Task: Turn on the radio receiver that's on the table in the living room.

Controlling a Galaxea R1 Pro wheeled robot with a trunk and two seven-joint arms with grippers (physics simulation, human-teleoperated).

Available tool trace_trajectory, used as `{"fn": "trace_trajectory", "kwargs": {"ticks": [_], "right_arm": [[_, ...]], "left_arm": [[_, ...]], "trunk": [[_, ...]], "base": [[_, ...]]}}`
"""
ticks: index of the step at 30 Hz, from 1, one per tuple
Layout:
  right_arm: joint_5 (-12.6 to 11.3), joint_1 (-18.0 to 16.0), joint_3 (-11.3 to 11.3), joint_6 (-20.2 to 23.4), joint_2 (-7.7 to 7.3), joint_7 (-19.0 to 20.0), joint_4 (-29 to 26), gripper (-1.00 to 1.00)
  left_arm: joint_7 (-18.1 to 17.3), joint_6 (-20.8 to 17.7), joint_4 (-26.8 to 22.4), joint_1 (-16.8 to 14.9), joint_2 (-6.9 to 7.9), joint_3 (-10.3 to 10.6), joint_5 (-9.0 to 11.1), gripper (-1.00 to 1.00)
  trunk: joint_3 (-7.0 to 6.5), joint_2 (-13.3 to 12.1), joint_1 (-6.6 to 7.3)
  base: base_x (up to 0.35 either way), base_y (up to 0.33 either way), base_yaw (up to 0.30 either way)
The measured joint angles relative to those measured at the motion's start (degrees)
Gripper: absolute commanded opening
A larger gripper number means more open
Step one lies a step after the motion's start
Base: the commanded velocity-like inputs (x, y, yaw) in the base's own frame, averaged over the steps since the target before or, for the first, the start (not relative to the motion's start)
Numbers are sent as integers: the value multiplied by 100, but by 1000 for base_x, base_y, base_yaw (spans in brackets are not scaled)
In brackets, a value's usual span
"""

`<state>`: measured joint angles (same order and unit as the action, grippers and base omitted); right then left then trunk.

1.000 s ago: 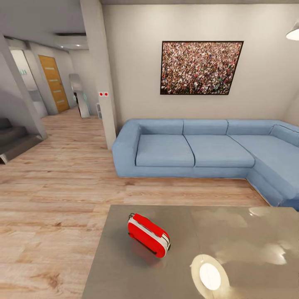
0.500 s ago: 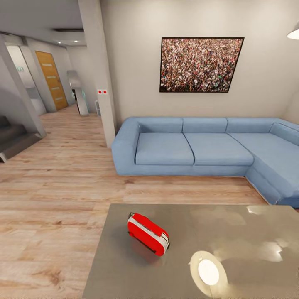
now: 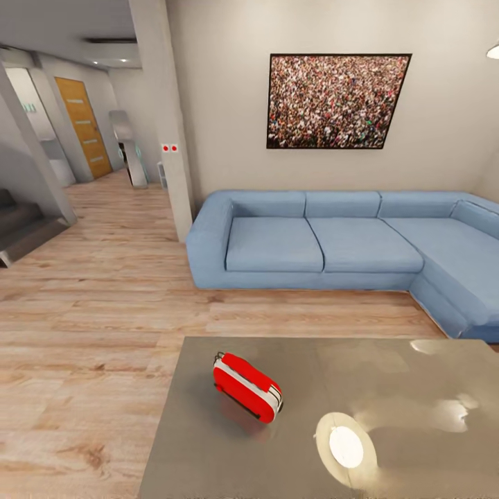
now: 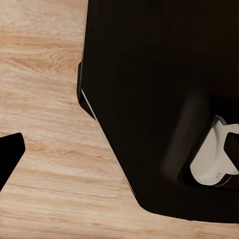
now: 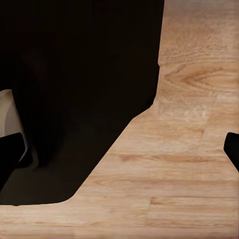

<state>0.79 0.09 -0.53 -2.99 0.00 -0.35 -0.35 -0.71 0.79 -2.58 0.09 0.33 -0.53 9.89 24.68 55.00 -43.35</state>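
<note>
A: What lies at the left?
B: Wood floor [image 3: 83,333] running to an orange door [image 3: 84,126]; right of it, a blue sofa [image 3: 333,242] under a crowd picture [image 3: 336,101].
A: And the radio [image 3: 247,387]?
B: It lies tilted on the table [image 3: 416,388], near the table's left edge.
A: The jaws?
B: Dark tips at both wrist views' edges over floor; their spread cannot be told

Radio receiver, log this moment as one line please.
radio receiver: on table, left part, untouched | blue sofa beyond | phase: approach
</note>
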Motion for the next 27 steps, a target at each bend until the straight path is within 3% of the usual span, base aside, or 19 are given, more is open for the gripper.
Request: {"fn": "trace_trajectory", "kwargs": {"ticks": [27], "right_arm": [[0,0,0,0,0,0,0,100]], "left_arm": [[10,0,3,0,2,0,4,100]], "trunk": [[247,0,0]], "base": [[0,0,0]]}}
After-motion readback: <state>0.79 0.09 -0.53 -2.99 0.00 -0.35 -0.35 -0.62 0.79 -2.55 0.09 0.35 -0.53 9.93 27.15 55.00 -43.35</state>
